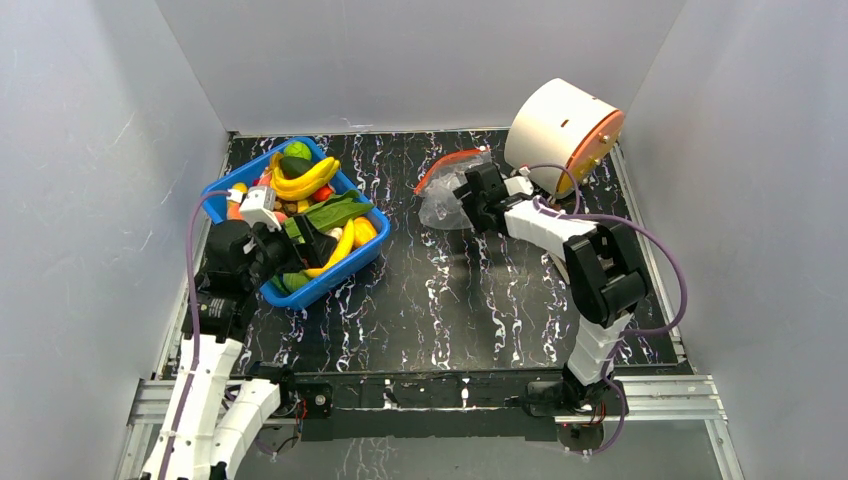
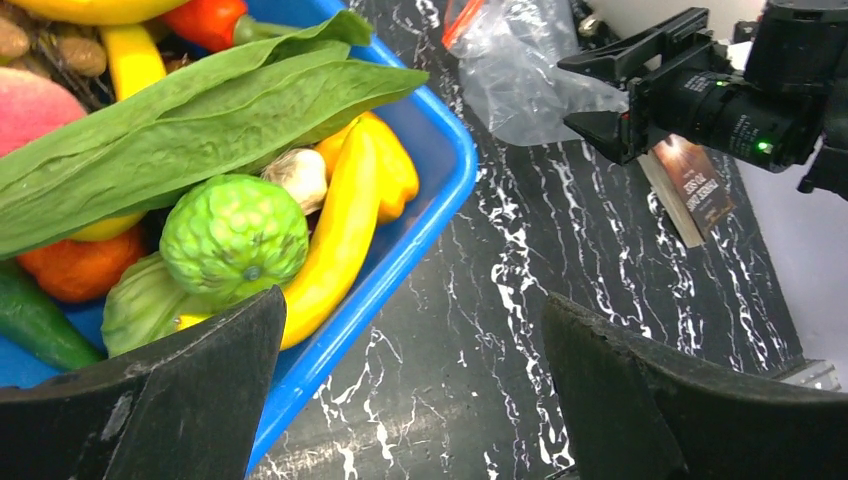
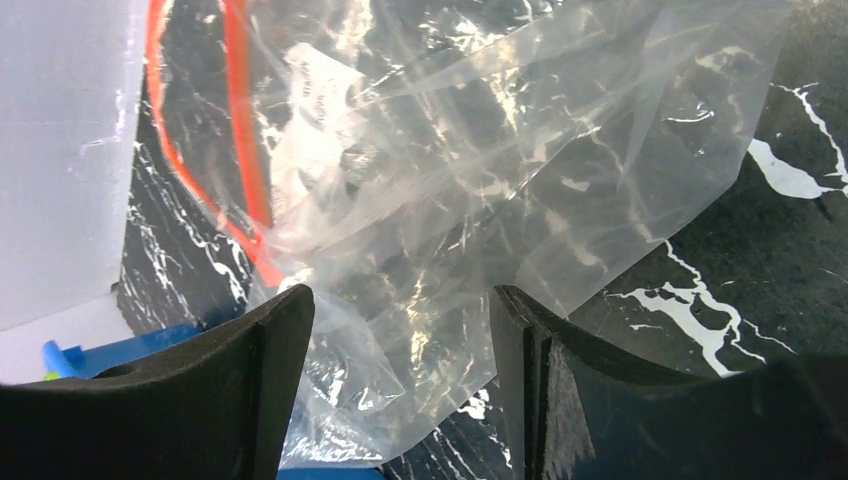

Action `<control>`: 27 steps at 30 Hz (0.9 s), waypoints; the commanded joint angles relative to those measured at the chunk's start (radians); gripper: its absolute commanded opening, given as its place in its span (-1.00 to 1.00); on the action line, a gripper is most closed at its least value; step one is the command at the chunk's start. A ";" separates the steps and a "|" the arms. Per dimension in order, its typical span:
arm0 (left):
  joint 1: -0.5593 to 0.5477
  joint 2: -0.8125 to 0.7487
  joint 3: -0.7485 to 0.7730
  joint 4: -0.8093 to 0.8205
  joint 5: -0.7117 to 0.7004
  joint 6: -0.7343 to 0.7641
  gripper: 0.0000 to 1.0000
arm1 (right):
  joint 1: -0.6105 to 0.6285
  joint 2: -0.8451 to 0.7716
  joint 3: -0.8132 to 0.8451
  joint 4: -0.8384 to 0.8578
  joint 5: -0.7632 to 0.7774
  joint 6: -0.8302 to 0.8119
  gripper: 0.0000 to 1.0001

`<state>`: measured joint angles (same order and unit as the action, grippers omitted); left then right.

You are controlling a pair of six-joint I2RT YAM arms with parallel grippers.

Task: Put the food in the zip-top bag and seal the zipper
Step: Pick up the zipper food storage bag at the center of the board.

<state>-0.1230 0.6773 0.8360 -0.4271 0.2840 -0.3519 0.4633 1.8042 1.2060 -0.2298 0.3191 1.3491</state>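
Starting at the near edge of the black marbled table point(image 1: 450, 310), the two arms rise from their bases side by side. The left arm leans to the far left, and the left gripper point(image 2: 415, 390) hangs over the near right rim of a blue basket point(image 2: 440, 190). Its jaws are spread wide with nothing between them.

The food point(image 1: 315, 215) lies heaped in that basket on the left side of the table. In the left wrist view a bumpy green fruit point(image 2: 235, 235) sits nearest the fingers. A long yellow piece point(image 2: 335, 250) rests just beside it against the basket wall. A broad green lettuce leaf point(image 2: 180, 140) stretches across the pile, with a pink peach point(image 2: 30, 105) at its left and a red pepper point(image 2: 205, 20) beyond. In the top view, yellow bananas point(image 1: 305, 180) lie at the far end of the heap.

Farther in and right of centre, the right arm reaches toward the far wall. The right gripper point(image 3: 400, 330) is at the clear crinkly bag point(image 3: 480, 150), which lies on the table well apart from the basket. Its jaws stand apart, with loose film from the bag's near corner in the gap; I cannot tell whether either finger touches it. The red-orange zipper point(image 3: 240, 130) runs along the bag's far left edge, its two sides parted into a loop. A white drum point(image 1: 560, 130) with an orange rim lies tilted in the far right corner, just beyond the gripper.
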 commanded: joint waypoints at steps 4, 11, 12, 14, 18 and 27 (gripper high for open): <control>-0.005 0.043 0.038 -0.071 -0.061 -0.012 0.97 | -0.008 0.024 0.014 0.049 -0.013 -0.005 -0.04; -0.022 0.001 0.021 -0.031 -0.053 -0.036 0.97 | -0.013 -0.055 -0.036 0.081 -0.027 -0.213 -1.00; -0.026 -0.002 0.015 -0.022 -0.049 -0.040 0.97 | -0.014 -0.094 -0.048 0.084 -0.034 -0.265 -1.00; -0.030 0.007 0.012 -0.015 -0.031 -0.038 0.97 | -0.017 -0.146 -0.068 0.084 -0.065 -0.372 -1.00; -0.030 0.062 0.028 -0.008 0.092 -0.004 0.96 | -0.017 -0.281 -0.128 0.097 -0.178 -0.599 -1.00; -0.041 0.155 0.013 0.160 0.325 -0.007 0.77 | -0.017 -0.585 -0.163 -0.079 -0.510 -0.941 -1.00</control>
<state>-0.1509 0.8352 0.8375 -0.3641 0.4931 -0.3679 0.4492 1.3273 1.0492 -0.2443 0.0051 0.6228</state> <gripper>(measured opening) 0.891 0.007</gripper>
